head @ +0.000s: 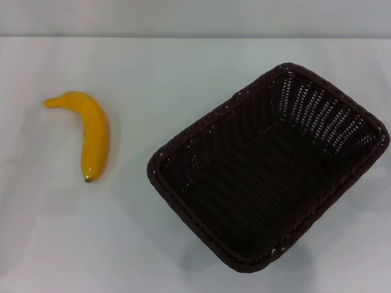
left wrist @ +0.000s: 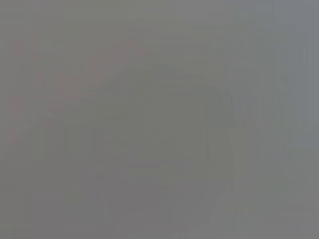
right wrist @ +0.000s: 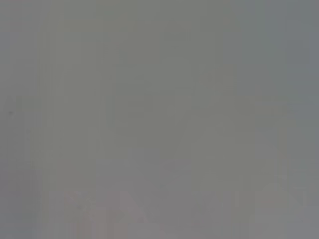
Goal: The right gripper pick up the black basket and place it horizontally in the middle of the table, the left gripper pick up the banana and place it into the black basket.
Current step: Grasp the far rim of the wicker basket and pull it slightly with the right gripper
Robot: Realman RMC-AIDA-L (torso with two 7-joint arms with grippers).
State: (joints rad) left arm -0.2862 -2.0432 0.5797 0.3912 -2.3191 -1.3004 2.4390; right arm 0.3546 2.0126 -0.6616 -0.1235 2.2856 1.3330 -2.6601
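**Banana and basket lie apart on the table, no gripper in sight**

While both wrist views show only a flat grey blur, the head view gives the whole scene clearly. On the white table (head: pixel 183 73) two things lie well apart from each other.

At the left of the frame lies the banana (head: pixel 91 131). It is bright yellow and curved. Its stubby stem points to the upper left, and its small dark tip points down, toward the lower edge of the frame. It rests flat on the table and touches nothing else.

At the right of the frame stands the basket (head: pixel 360 122), dark brown-black and woven, with a thick braided rim and sloping openwork sides. It is much larger than the banana. It stands upright on its base with the opening upward, and nothing is inside it. It is turned at a slant: one short side faces the upper right of the frame and the opposite one the lower left. Its right corner comes very close to the right edge of the frame.

Neither the left gripper nor the right gripper appears in any view, so I cannot tell if their fingers are spread or pressed together.
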